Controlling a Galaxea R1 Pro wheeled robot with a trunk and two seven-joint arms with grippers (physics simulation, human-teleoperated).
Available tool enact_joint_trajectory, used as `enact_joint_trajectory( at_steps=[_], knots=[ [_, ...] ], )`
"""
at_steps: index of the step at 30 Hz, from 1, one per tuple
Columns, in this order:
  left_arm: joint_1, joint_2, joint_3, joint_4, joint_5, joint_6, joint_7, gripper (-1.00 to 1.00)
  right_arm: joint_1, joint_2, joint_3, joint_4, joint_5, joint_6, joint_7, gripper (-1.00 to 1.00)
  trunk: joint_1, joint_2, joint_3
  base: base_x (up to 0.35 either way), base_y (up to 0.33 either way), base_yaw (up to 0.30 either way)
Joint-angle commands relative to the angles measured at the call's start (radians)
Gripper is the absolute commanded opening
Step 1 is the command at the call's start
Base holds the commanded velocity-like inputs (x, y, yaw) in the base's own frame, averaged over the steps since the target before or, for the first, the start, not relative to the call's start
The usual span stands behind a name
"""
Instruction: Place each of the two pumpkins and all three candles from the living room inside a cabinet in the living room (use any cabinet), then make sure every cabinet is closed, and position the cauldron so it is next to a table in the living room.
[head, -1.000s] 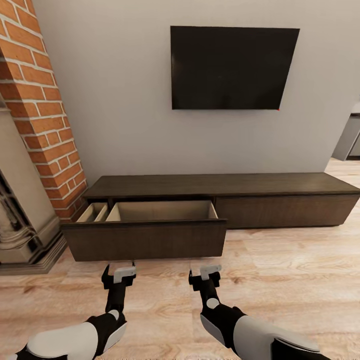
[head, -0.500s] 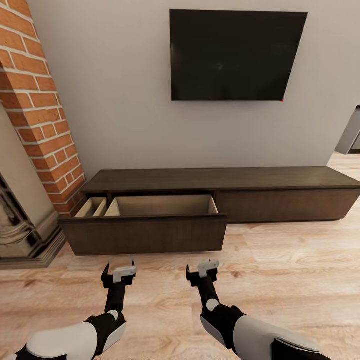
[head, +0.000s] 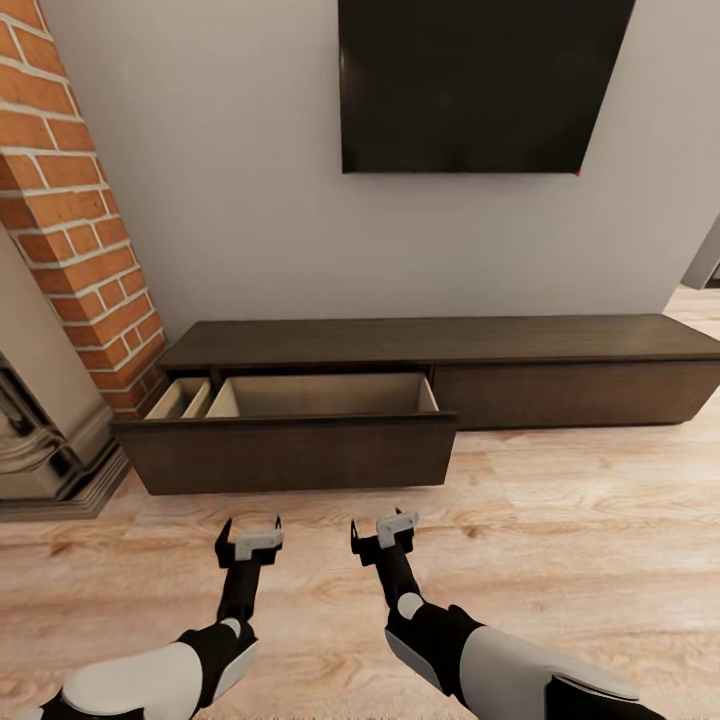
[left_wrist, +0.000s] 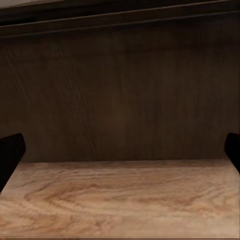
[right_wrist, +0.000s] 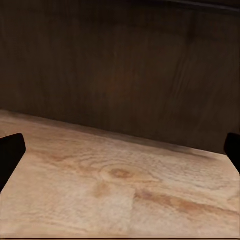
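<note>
The long dark brown cabinet (head: 560, 345) runs along the wall under the TV. Its left drawer (head: 290, 455) is pulled out, and the beige inside that shows holds nothing. Just short of the drawer front, low over the wooden floor, my left gripper (head: 249, 528) hangs open and empty. My right gripper (head: 378, 529) is beside it, also open and empty. Both wrist views look at the dark drawer front (left_wrist: 120, 95) (right_wrist: 120, 65) close ahead, with black fingertips (left_wrist: 10, 152) (right_wrist: 10, 150) at the edges. No pumpkins, candles or cauldron are in view.
A red brick column (head: 80, 210) and a grey stone fireplace (head: 45, 440) stand at the left, close to the drawer's corner. A black TV (head: 480, 85) hangs on the grey wall. Light wooden floor (head: 580, 520) stretches to the right.
The camera has moved closer and the whole picture has shifted. Both grippers now sit a little nearer each other, and the right one has moved left. The drawer stays open.
</note>
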Motion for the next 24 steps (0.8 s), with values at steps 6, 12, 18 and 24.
enact_joint_trajectory(
  at_steps=[6, 12, 18, 24],
  knots=[
    [-0.001, 0.002, -0.002, -0.002, 0.003, -0.048, 0.010, 1.00, -0.001, 0.000, 0.006, 0.005, -0.005, -0.004, -0.006, 1.00, 0.001, -0.001, -0.009, 0.000, 0.000, 0.000],
    [-0.001, -0.003, 0.001, -0.002, 0.025, -0.061, 0.017, 1.00, -0.001, 0.000, 0.005, 0.006, -0.006, -0.004, -0.007, 1.00, 0.001, -0.001, -0.009, 0.157, 0.000, 0.000],
    [-0.001, -0.003, -0.002, -0.002, 0.028, -0.050, 0.017, 1.00, -0.001, 0.000, 0.004, 0.006, -0.007, -0.004, -0.007, 1.00, 0.001, -0.001, -0.009, 0.324, 0.000, 0.000],
    [-0.001, -0.003, -0.001, -0.002, 0.029, -0.044, 0.017, 1.00, -0.001, 0.000, 0.004, 0.006, -0.008, -0.004, -0.007, 1.00, 0.001, -0.001, -0.009, 0.338, 0.000, 0.000]
  ],
)
